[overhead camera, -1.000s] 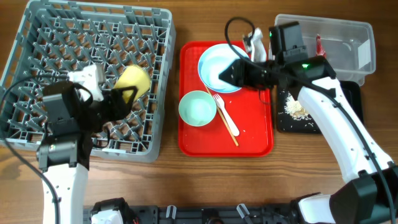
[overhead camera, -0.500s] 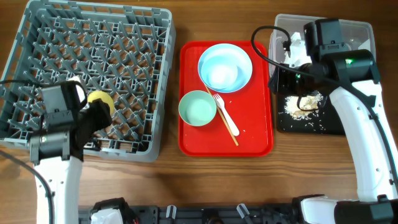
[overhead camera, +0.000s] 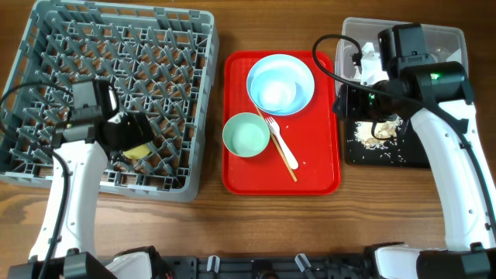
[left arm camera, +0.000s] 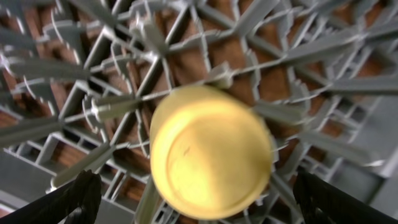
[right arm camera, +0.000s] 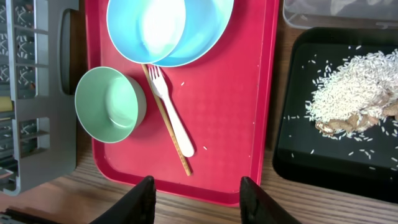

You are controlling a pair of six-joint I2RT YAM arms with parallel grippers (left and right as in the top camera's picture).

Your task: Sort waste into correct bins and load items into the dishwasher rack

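- Large grey pegged plastic crate (overhead camera: 132,54): matt.
- Small yellow cup (left arm camera: 211,152): smooth, dull plastic.
- Flat red plastic tray (right arm camera: 230,106): finely dimpled, faint sheen.
- Brown wooden table (overhead camera: 310,225): visible grain.

From overhead we see only a sliver of the small yellow round cup (overhead camera: 138,150) beneath the left arm (overhead camera: 74,178); the left wrist view blurs it. The right arm (overhead camera: 453,155) covers part of the clear rectangular plastic tub (overhead camera: 448,46).

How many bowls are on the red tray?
2: a light green round bowl near the flat red plastic tray's left edge, a light blue round bowl at its far end.
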